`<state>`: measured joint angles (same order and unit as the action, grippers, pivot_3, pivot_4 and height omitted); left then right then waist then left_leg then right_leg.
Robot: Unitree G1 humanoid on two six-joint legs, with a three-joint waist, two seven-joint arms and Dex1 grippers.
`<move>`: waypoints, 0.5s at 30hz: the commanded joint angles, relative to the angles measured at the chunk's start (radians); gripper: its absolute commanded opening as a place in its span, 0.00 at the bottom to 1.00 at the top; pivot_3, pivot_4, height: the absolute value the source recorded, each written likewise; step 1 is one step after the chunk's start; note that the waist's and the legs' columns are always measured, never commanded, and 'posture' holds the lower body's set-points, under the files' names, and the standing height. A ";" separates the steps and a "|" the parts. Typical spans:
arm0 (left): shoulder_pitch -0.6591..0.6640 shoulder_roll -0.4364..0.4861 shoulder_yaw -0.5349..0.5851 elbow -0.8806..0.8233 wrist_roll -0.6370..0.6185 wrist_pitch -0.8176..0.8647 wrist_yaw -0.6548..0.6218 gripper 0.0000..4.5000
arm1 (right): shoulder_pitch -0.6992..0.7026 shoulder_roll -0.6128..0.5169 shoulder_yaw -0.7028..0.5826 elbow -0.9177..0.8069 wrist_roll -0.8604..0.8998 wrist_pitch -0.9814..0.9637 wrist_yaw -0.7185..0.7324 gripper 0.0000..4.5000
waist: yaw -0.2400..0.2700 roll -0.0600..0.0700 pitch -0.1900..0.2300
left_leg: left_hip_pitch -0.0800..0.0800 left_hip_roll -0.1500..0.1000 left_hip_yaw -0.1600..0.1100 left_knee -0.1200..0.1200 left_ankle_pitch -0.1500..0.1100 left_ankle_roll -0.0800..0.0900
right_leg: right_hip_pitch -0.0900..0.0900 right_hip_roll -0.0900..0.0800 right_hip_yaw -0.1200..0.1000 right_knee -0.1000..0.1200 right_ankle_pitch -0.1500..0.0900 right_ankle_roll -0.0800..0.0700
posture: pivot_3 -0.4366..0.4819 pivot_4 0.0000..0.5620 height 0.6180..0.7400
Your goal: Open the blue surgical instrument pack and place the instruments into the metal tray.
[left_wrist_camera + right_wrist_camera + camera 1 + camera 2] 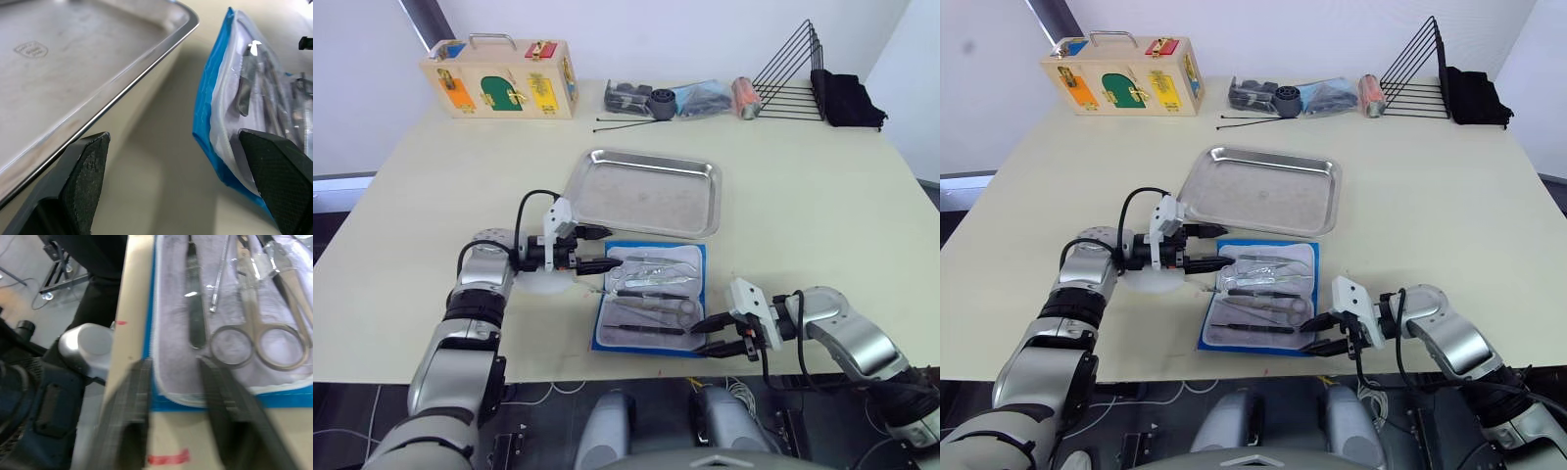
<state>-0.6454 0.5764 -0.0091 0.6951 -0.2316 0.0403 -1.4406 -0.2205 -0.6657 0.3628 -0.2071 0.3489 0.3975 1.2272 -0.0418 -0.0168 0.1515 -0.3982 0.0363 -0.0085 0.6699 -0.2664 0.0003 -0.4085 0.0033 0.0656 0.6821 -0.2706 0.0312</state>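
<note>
The blue surgical instrument pack (651,299) lies open and flat near the table's front edge, its grey-white lining up. Several silver instruments (651,279) lie in it, among them ring-handled scissors (259,340) and a flat probe (195,308). The metal tray (607,186) sits just behind the pack with nothing in it. My left gripper (612,249) is open at the pack's far left corner, between the pack edge (215,122) and the tray rim (122,88). My right gripper (695,338) is open and holds nothing, at the pack's near right corner.
A white rounded object (543,284) lies under my left wrist. Along the back of the table stand a wooden latch box (499,78), bags of small parts (675,98), black cable ties (626,122), a black wire rack (793,73) and black cloth (847,98).
</note>
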 commanded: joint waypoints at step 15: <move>0.021 0.080 0.072 -0.186 -0.125 -0.031 -0.098 1.00 | -0.011 0.002 -0.244 -0.074 0.127 -0.040 -0.050 1.00 | 0.005 -0.002 0.002 | -0.002 0.000 0.000 0.000 0.000 0.000 | -0.001 0.000 -0.001 -0.001 0.000 0.000 | 0.48 0.27 1.00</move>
<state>-0.6202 0.6334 0.0322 0.5629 -0.3200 0.0109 -1.5095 -0.2206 -0.6833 0.1474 -0.2797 0.4815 0.4235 1.1916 -0.0372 -0.0187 0.1530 -0.4004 0.0362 -0.0085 0.6700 -0.2665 0.0003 -0.4092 0.0030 0.0647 0.6815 -0.2706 0.0312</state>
